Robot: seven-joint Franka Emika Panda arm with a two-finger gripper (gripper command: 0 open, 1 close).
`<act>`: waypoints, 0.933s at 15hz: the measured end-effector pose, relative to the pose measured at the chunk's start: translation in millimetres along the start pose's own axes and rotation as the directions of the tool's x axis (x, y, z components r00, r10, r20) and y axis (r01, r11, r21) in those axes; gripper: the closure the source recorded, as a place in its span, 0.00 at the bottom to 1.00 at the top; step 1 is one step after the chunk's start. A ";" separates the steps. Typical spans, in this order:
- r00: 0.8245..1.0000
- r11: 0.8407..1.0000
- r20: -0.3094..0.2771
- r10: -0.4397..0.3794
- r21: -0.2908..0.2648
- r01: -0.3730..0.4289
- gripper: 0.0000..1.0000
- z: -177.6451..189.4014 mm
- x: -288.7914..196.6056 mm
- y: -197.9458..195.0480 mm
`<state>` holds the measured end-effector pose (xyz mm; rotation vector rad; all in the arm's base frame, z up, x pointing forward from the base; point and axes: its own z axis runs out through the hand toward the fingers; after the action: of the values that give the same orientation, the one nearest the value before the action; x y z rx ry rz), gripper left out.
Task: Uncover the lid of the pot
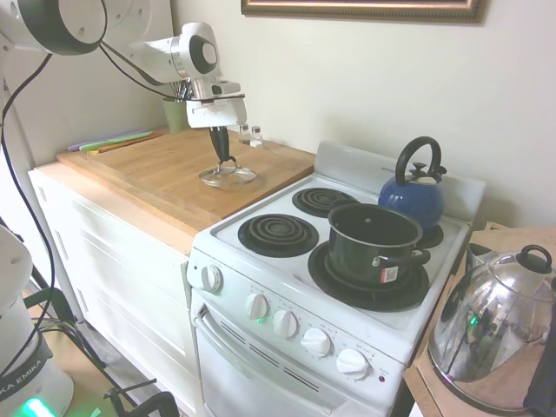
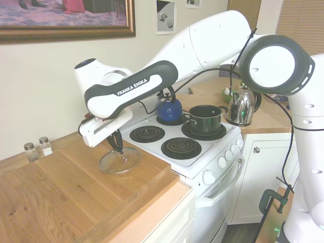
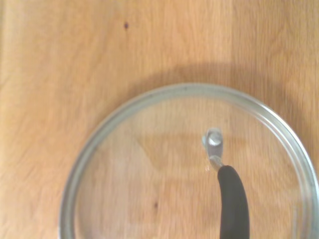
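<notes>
Wrist view first, right up close: the glass lid (image 3: 164,164) is held just above the wooden countertop (image 3: 60,74), wood grain showing through the glass, metal rim curving round, and the black loop handle (image 3: 232,201) rising from its small metal fixing (the picture is a bit soft, but the rim reads clearly).

Pulling back to the second exterior view, the white arm reaches in over the counter and the gripper (image 2: 119,148) points straight down onto that lid (image 2: 119,160). Its dark fingers (image 2: 117,141) are drawn in close around the handle, pinching it, while the lid's rim hangs just above the wood. Two small shakers (image 2: 37,148) stand by the wall, well apart from the lid.

First exterior view now, from the other side: same story, gripper (image 1: 225,160) down on the lid (image 1: 228,175), near the counter's stove-side edge. Beyond it the white stove (image 1: 287,287), and on the front burner nearest the control knobs sits the dark pot (image 1: 375,243), open-topped, red-white label on its side. Just behind it on the back burner is the blue kettle (image 1: 413,196). Over on the side table beside the stove, a shiny steel kettle (image 1: 497,326).
</notes>
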<state>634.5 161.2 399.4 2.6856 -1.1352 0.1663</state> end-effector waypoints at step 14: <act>1.000 0.999 -0.005 -0.027 0.021 0.028 0.00 -16.0 4.0 4.9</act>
<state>633.4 159.0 416.5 2.7168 -1.1008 0.1809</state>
